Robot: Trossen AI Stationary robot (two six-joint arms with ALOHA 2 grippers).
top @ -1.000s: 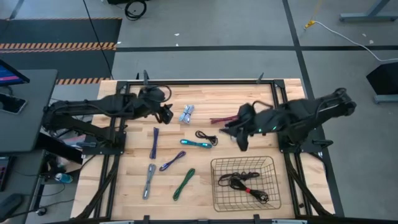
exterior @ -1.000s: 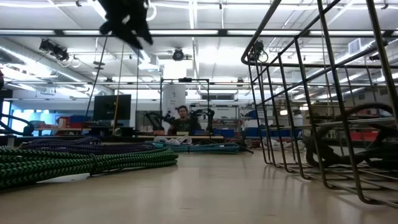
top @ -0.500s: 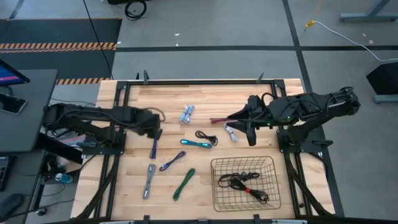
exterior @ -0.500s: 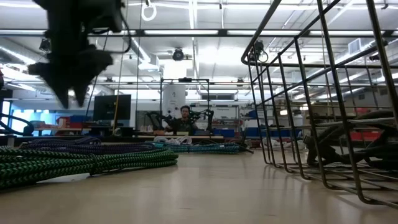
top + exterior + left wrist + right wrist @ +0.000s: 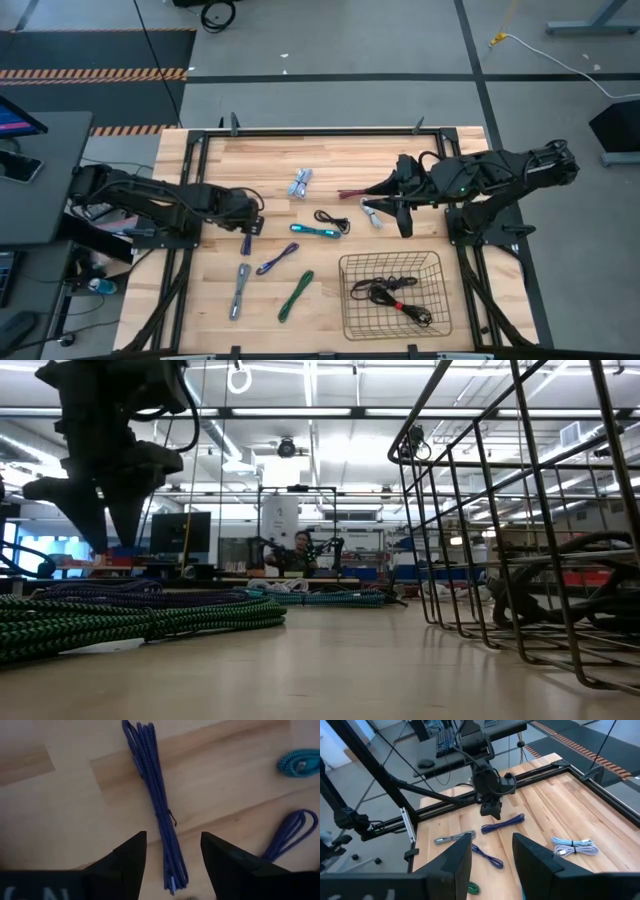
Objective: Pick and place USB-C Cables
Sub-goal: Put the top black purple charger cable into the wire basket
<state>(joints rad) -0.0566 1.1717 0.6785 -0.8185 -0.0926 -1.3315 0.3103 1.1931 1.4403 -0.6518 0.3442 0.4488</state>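
Observation:
Several USB-C cable bundles lie flat on the wooden table. My left gripper (image 5: 252, 226) is open and points down over the dark blue cable (image 5: 155, 795). Its two fingers stand on either side of the bundle's near part, above it, and touch nothing; it also shows in the low view (image 5: 113, 542). My right gripper (image 5: 383, 197) is open and empty in its wrist view (image 5: 492, 865). It hovers at the table's far right, beside a red cable (image 5: 352, 192) and over a grey-white cable (image 5: 370, 212).
A brass-coloured wire basket (image 5: 345, 300) at the near right holds black and red cables. Silver-blue (image 5: 300, 183), black (image 5: 333, 220), teal (image 5: 315, 231), purple (image 5: 277, 259), grey (image 5: 240, 290) and green (image 5: 296, 295) bundles lie spread over the table's middle and near left. A person (image 5: 300, 550) is far behind the table.
My left gripper has gone from the table's far side toward the near edge and come down over the dark blue cable. My right gripper has drawn back a little toward the far right, and the grey-white cable now shows on the table below it.

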